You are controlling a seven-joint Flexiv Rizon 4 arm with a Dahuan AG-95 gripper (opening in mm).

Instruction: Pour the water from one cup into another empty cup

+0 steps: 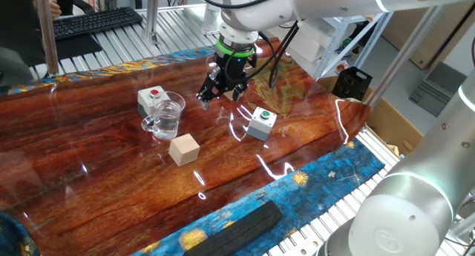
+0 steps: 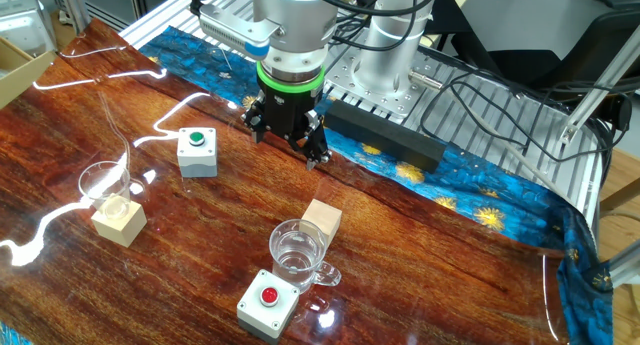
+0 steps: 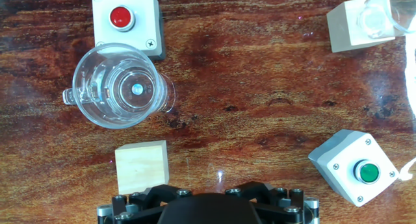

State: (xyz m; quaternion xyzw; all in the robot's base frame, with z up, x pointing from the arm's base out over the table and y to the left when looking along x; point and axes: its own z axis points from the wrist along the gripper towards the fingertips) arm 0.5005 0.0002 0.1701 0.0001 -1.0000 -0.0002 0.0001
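The clear glass mug [image 1: 167, 113] with a side handle stands upright on the wooden table, with a fair amount of clear water [image 1: 168, 125] in it. It also shows in the other fixed view [image 2: 298, 250] and in the hand view [image 3: 117, 86]. The smaller handleless clear cup [image 2: 105, 183] stands on top of a wooden cube [image 2: 118, 223]; in the hand view the cup [image 3: 385, 13] is at the top right edge. My gripper [image 1: 221, 96] hangs above the table, open and empty, apart from the mug. It also shows in the other fixed view [image 2: 285, 143]. Its fingertips are at the bottom edge of the hand view.
A red-button box [image 1: 152, 99] stands right behind the mug. A second wooden cube [image 1: 184, 148] lies in front of the mug. A green-button box [image 1: 261, 122] stands to my gripper's right. A black bar [image 2: 385, 135] lies along the blue-patterned table edge.
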